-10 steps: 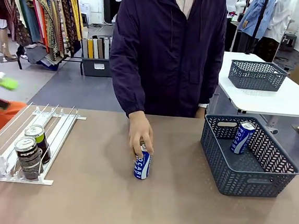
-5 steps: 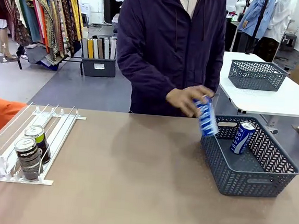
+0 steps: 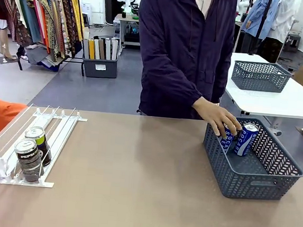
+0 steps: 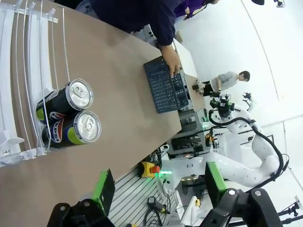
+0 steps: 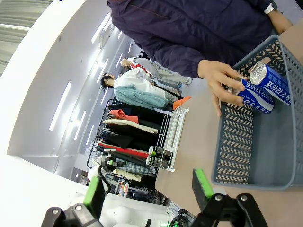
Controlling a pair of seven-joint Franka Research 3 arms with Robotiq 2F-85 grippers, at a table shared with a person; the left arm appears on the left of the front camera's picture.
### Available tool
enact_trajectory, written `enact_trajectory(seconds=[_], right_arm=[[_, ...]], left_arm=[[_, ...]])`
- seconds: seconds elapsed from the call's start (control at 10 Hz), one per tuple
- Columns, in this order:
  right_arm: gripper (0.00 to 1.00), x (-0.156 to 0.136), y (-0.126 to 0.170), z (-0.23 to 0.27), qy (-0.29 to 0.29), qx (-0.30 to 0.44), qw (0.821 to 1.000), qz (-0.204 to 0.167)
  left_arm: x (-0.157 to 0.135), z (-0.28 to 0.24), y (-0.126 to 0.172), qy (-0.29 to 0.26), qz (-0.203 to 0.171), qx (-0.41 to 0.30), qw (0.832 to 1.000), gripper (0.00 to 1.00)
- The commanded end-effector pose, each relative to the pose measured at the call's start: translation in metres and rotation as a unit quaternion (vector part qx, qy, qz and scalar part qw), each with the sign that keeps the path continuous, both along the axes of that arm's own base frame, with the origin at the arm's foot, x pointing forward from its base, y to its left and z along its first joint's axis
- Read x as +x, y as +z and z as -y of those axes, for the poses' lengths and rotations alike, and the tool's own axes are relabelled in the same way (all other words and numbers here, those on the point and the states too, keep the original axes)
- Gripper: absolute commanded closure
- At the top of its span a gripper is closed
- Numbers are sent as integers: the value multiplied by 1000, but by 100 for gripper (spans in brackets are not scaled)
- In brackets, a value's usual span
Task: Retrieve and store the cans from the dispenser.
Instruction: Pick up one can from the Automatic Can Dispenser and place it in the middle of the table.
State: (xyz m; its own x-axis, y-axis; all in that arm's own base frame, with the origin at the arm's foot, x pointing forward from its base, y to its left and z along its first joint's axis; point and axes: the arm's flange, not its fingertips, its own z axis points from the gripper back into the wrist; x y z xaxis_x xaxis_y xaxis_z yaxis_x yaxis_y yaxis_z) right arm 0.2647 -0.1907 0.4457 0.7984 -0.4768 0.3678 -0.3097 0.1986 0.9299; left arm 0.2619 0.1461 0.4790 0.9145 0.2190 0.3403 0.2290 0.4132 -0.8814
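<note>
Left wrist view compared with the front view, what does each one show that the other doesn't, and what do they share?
Left wrist view: the left gripper, its green-padded fingers open and empty, and the silver tops of the two black cans seen end-on. Front view: two blue-and-white cans inside the grey basket, the person's hand on one of them, and a second basket on the white table behind. Both: the dispenser holding the two black cans, the grey basket, and the person's hand at it.

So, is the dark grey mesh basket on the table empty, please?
Not empty: the basket holds one blue-and-white slim can, and the person's hand grips a second can inside it.
</note>
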Motion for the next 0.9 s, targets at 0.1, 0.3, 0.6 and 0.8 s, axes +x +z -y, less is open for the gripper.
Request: enact_trajectory(seconds=[0.1,0.3,0.6,0.8], right_arm=[[0,3,6,-1,-5,11,1000,9],[0,3,6,-1,-5,11,1000,9],[0,3,6,-1,-5,11,1000,9],[0,3,6,-1,-5,11,1000,9]], left_arm=[[-2,-1,4,2,2,-10,1000,0],[-2,-2,0,2,-1,-2,1000,0],[10,95,53,-72,-92,290,950,0],[21,158,57,-56,-134,426,893,0]])
